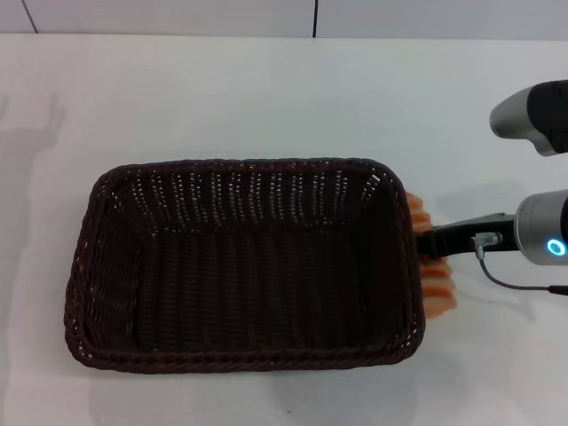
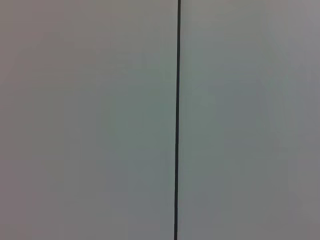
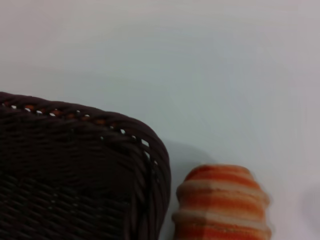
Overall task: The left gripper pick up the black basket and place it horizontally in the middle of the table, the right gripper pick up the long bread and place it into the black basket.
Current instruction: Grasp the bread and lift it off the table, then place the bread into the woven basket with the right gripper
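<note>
black basket [image 1: 244,266] mid-table [image 1: 266,98], long bread [image 1: 433,266] just beside its right side

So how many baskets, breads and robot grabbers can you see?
Baskets: 1, the black basket on the table.
Breads: 1, the long bread just outside the basket's right end.
Grabbers: 1, the right gripper at the bread; the left gripper isn't in view.
Total: 3
</note>
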{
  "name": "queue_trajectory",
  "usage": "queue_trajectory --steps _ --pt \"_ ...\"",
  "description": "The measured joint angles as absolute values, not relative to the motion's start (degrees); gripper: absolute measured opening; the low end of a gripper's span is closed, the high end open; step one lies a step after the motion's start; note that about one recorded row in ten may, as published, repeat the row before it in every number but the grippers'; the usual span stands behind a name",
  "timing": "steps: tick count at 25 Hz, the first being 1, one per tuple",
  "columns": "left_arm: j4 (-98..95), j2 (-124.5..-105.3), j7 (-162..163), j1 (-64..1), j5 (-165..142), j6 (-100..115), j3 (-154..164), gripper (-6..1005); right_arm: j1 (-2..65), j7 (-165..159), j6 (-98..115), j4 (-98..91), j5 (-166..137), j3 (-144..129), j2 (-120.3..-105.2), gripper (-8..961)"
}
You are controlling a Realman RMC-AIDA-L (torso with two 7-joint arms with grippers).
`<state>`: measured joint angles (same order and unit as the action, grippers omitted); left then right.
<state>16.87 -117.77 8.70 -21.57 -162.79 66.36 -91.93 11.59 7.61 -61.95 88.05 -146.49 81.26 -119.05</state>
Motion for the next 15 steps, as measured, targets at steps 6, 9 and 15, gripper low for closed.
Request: queue_trajectory --steps 6,9,15 --pt "16.62 -117.77 8.70 -21.60 -162.85 66.36 -91.94 729 8.22 4.93 -61.83 95.76 -152.44 80.90 -119.08 366" --pt "16.39 -117.77 8.70 -21.63 -162.86 66.36 -91.94 729 5.83 2.18 -61.56 101.56 -157.21 81.03 -119.09 355" --pt "16.34 -117.77 8.70 -21.78 -162.87 66.35 -91.94 730 3.16 1.16 -61.07 113.15 -159.77 80.91 -119.17 314"
